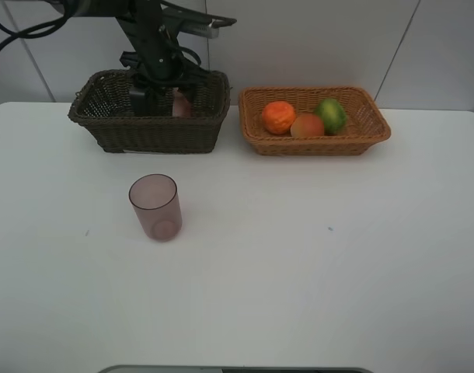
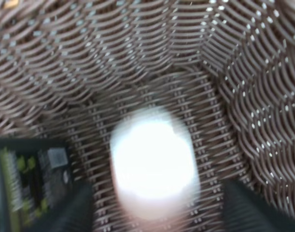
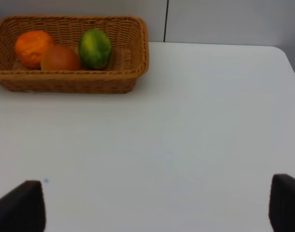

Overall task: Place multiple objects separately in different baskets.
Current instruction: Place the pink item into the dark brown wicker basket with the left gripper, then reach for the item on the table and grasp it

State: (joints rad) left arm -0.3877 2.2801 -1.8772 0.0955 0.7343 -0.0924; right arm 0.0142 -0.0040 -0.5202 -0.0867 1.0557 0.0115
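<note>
White tabletop (image 1: 299,295) against a pale panelled wall forms the working surface.

Left gripper (image 2: 157,203): it is lowered into the dark brown wicker basket (image 1: 113,128) at the far left. In the left wrist view its two fingers (image 2: 77,208) appear as dark blurred shapes on either side of a bright, overexposed white-capped object, taken to be the small pink bottle (image 2: 154,166), which sits on the basket floor. A gap is visible between each finger and the bottle, so the jaws are judged parted and the bottle released. A dark, flat-sided box (image 2: 34,181) with a printed face lies just beside it in the same basket.

Right gripper (image 3: 157,208): only the tips of its fingers (image 3: 19,205) are seen, set wide apart and holding nothing, over bare table at the right.

Outstanding item: the translucent purplish cup (image 1: 155,206) stands upright, mouth up, on the table, nearer than the dark basket and slightly to its right. It lies towards the near side from the left gripper, well apart from it; the left arm is judged the closer one.

Light orange-brown basket (image 1: 373,128), far right: it contains the wrinkled orange (image 1: 278,117), a red-orange round fruit (image 1: 307,125) and the green citrus (image 1: 330,114), touching in a row.
</note>
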